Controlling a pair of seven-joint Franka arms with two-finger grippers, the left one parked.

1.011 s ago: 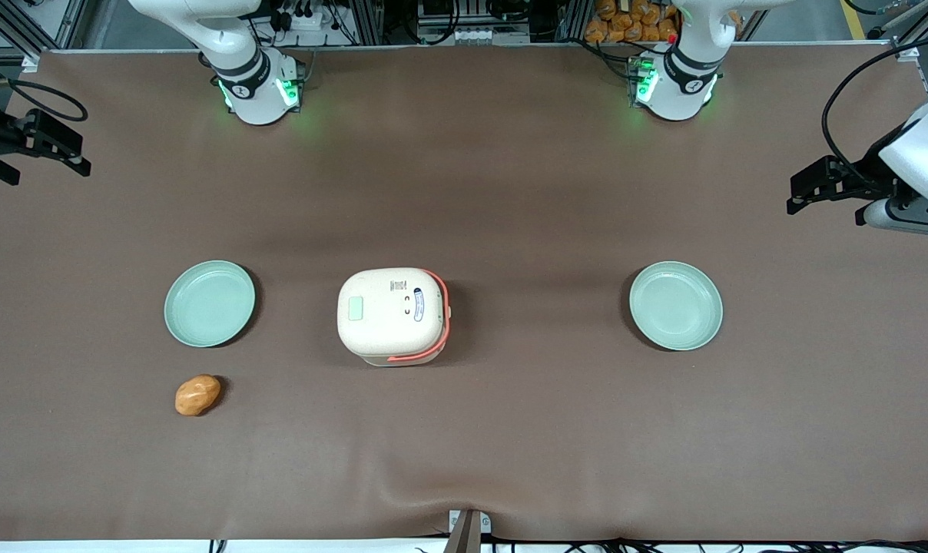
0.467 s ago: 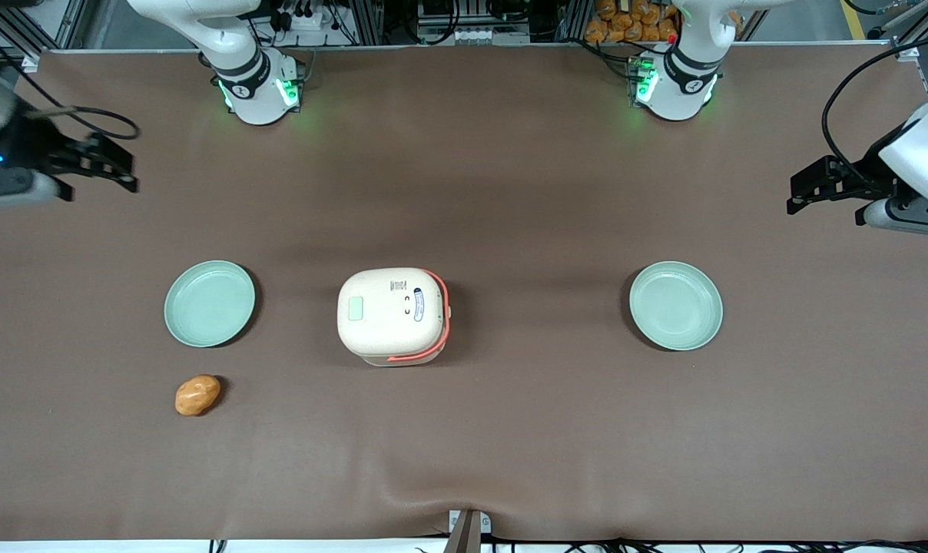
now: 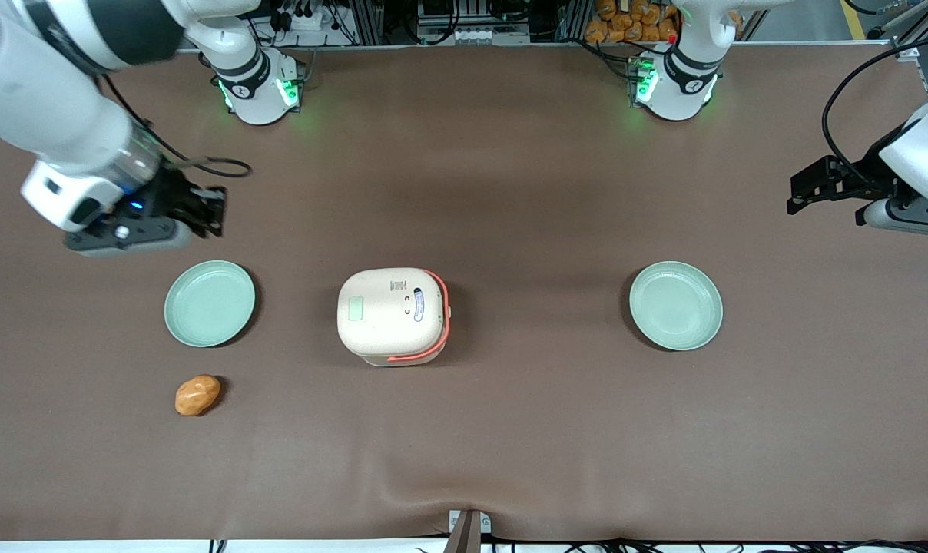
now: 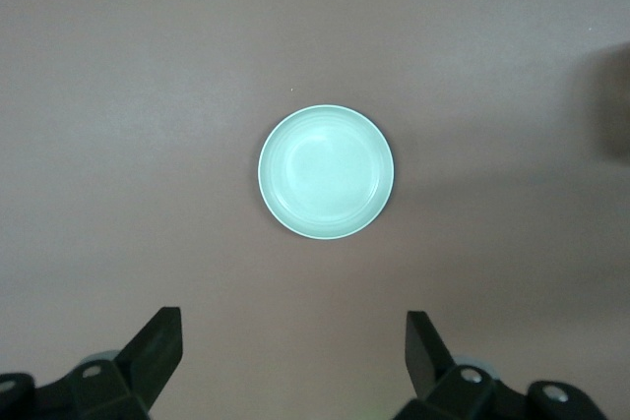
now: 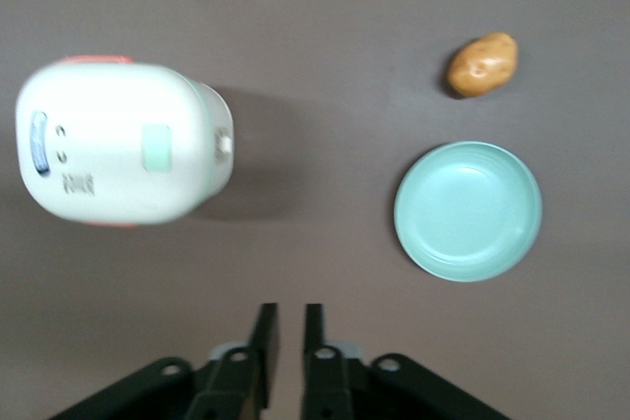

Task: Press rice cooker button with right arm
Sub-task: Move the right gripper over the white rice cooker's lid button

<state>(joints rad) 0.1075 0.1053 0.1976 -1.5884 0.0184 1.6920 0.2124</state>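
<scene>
The cream-white rice cooker with a coral-orange handle stands in the middle of the table, lid closed. Its pale green button is on the lid, on the side toward the working arm. Both show in the right wrist view, the cooker and the button. The right arm's gripper hovers above the table, well short of the cooker toward the working arm's end, and farther from the front camera than the nearby plate. Its fingers stand close together with a narrow gap and hold nothing; the gripper touches nothing.
A pale green plate lies between the gripper and the front camera, also in the right wrist view. A potato lies nearer the camera than this plate. A second green plate lies toward the parked arm's end.
The right arm has swung in from the table's edge toward the middle and nearer the front camera. The cooker, plates and potato have not moved.
</scene>
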